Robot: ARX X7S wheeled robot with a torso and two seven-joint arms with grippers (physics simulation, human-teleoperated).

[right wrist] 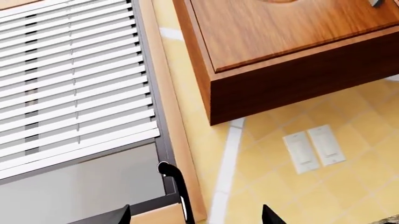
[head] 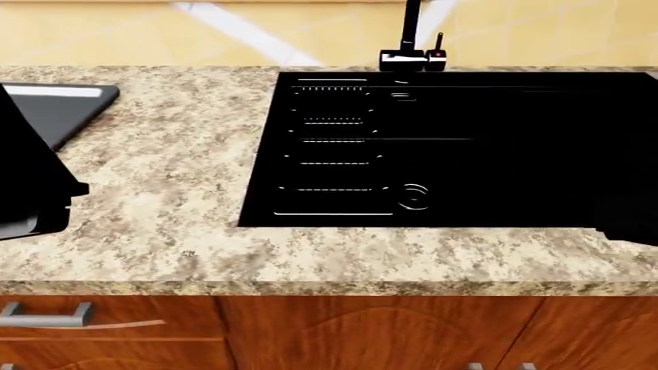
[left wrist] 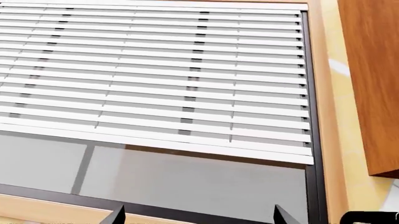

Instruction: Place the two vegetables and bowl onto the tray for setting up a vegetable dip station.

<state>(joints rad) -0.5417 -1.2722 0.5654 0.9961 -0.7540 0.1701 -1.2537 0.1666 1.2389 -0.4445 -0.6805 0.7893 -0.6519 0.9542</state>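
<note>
The head view looked down on a speckled granite counter [head: 175, 231], mottled beige, brown and grey, with a rounded front edge. Set into it was a large black rectangular sink [head: 463, 146], glossy and smooth, with ribbed drain grooves on its left part and a round drain. Behind the sink stood a slim black tap [head: 411, 35] against a wall of yellow tiles [head: 123, 31]. Below the counter ran reddish-brown wooden cabinet fronts [head: 360, 331] with a brushed metal handle [head: 46, 314].

At the far left of the counter lay the tray [head: 62, 104], flat, dark grey metal with a rounded corner and a raised rim; only that corner showed, partly hidden by a black angular part of the robot [head: 26, 185]. No carrot, cucumber or bowl appeared in any view.

The left wrist view faced a window with white slatted blinds [left wrist: 156, 74] in a black frame, bare grey glass beneath them, and a wooden cabinet [left wrist: 374, 84] to the side. The left gripper [left wrist: 198, 215] showed just two black pointed fingertips set well apart, with nothing between them.

The right wrist view took in the same blinds [right wrist: 68, 84], a smooth wood-grain wall cabinet [right wrist: 293, 51], yellow wall tiles, two white rectangular switches [right wrist: 315, 150] and a curved black tap [right wrist: 174, 186]. The right gripper [right wrist: 196, 217] likewise showed two black tips spread wide, holding nothing.
</note>
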